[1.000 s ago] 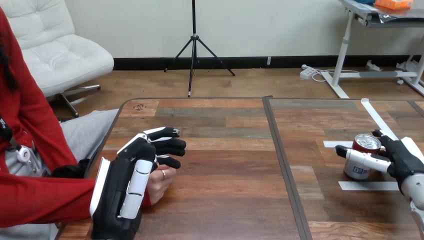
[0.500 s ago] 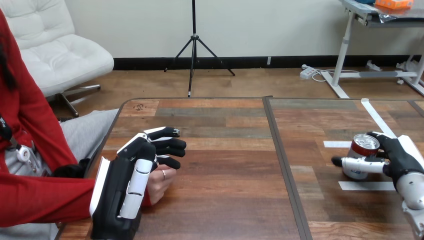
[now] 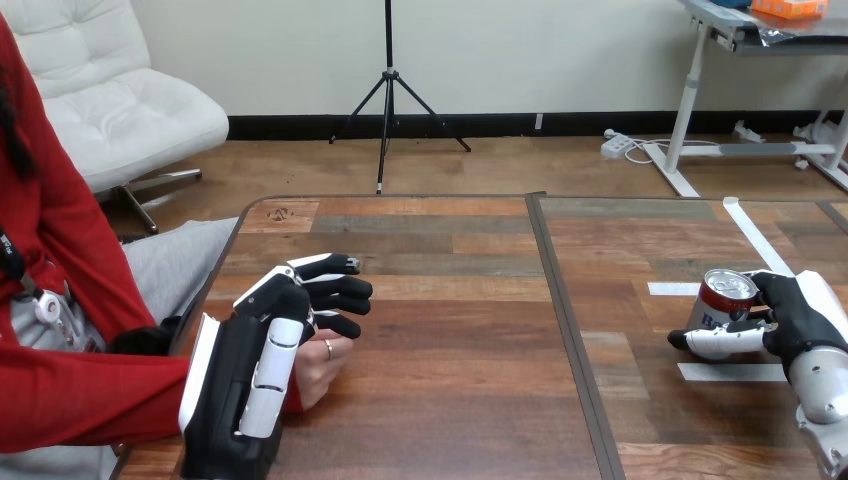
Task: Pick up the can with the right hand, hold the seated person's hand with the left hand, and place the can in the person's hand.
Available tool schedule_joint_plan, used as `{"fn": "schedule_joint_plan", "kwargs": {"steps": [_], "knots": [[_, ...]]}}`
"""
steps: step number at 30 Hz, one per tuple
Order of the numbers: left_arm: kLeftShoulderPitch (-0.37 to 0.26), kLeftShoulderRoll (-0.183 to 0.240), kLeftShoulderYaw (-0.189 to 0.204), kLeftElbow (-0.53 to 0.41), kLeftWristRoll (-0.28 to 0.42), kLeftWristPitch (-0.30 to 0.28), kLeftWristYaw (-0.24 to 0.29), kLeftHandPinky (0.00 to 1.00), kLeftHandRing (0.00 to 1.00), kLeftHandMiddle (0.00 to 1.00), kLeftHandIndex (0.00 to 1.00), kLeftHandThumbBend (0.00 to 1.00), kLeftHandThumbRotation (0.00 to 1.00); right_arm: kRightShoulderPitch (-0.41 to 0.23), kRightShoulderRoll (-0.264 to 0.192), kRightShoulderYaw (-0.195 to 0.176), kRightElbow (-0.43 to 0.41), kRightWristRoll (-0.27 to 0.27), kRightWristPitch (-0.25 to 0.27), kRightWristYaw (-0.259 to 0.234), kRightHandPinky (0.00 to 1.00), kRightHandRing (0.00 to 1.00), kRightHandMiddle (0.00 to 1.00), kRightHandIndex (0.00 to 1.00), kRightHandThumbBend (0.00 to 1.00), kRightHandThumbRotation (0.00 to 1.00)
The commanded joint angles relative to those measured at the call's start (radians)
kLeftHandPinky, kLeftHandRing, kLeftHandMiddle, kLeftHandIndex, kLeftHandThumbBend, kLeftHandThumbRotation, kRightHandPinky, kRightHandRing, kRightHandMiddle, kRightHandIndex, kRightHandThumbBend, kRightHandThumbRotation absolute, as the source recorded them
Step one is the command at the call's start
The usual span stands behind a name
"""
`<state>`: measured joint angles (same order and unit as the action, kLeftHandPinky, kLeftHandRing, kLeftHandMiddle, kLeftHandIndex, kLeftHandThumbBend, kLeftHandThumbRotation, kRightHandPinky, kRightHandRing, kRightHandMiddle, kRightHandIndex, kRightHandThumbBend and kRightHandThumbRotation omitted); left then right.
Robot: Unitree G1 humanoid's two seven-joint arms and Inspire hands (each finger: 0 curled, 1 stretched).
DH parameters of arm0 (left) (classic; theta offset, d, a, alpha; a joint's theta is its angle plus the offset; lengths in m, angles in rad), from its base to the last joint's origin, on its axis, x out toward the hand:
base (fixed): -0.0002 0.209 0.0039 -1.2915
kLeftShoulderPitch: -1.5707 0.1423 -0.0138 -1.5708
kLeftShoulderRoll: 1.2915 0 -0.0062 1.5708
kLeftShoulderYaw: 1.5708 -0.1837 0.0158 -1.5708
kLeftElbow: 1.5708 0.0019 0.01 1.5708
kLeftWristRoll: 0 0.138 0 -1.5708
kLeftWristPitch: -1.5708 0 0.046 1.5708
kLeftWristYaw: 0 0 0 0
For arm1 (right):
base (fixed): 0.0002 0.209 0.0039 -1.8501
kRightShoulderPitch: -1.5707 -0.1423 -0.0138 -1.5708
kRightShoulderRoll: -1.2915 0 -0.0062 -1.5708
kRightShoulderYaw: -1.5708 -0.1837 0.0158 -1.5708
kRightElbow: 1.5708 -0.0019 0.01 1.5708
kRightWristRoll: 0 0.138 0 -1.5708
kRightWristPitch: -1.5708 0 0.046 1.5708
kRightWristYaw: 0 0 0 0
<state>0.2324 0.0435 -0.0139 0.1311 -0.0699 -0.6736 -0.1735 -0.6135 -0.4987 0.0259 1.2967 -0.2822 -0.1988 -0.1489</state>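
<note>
A red and white can (image 3: 722, 298) with a silver top stands at the table's right side. My right hand (image 3: 800, 315) is curled round it, with the thumb (image 3: 712, 341) across its lower front and the fingers behind it. At the left my left hand (image 3: 245, 375) lies over the person's hand (image 3: 322, 362), its back facing me. Its fingers (image 3: 338, 291) curl past that hand and its thumb points up along my own hand. The person's red sleeve (image 3: 90, 395) runs in from the left edge under my forearm.
Strips of white tape (image 3: 735, 372) lie on the table (image 3: 450, 400) round the can. A dark seam (image 3: 565, 330) runs front to back between the two table halves. The person sits close against the left edge.
My right hand has closed further round the can, its thumb dropping lower across the front. The can has shifted a little to the left. My left hand and the person's hand have stayed still.
</note>
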Motion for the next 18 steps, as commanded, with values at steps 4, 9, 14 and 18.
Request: {"fn": "schedule_joint_plan", "kwargs": {"steps": [4, 9, 14, 18], "knots": [[-0.059, 0.008, 0.014, -0.018, 0.002, -0.025, 0.005, 0.50, 0.59, 0.60, 0.64, 0.60, 0.97, -0.072, 0.021, 0.010, 0.010, -0.010, -0.017, -0.038, 0.45, 0.49, 0.52, 0.53, 0.80, 0.00], [-0.060, 0.009, 0.015, -0.017, -0.002, -0.027, 0.003, 0.50, 0.59, 0.60, 0.64, 0.61, 0.97, -0.072, 0.021, 0.012, 0.011, -0.009, -0.018, -0.042, 0.43, 0.47, 0.50, 0.49, 0.77, 0.00], [-0.061, 0.010, 0.017, -0.020, -0.009, -0.022, 0.002, 0.50, 0.59, 0.60, 0.64, 0.60, 0.97, -0.071, 0.020, 0.015, 0.010, -0.009, -0.023, -0.042, 0.42, 0.46, 0.48, 0.47, 0.77, 0.00], [-0.062, 0.011, 0.021, -0.018, -0.007, -0.027, 0.003, 0.50, 0.59, 0.60, 0.63, 0.60, 0.97, -0.073, 0.018, 0.017, 0.011, -0.011, -0.025, -0.038, 0.41, 0.45, 0.48, 0.46, 0.78, 0.00]]}}
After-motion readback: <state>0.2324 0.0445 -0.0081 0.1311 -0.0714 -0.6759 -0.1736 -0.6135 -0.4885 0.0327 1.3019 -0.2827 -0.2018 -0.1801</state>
